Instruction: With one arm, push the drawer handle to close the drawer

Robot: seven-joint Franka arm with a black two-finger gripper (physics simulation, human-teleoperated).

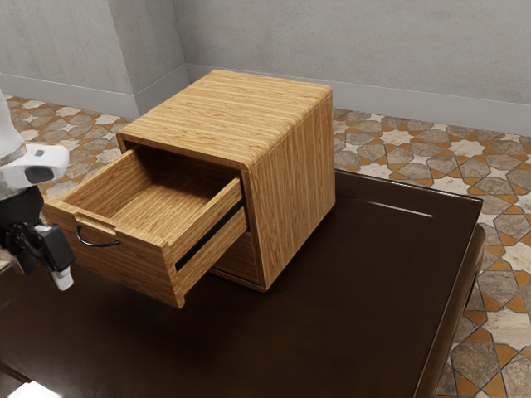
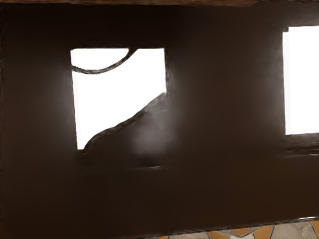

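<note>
Here's the black jointed claw [image 1: 56, 272], beside the extended pale-brown wooden drawer [image 1: 124, 267]; spread or pressed together, I can't tell! The curved black metal handle [image 1: 98, 244] sits on its front: an off-centre push could slip or jam it

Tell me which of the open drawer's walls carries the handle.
The front panel, outermost from the cabinet: the dark, curved handle is on its outer face. The side wall toward the exterior view's right has a dark strip instead.
</note>
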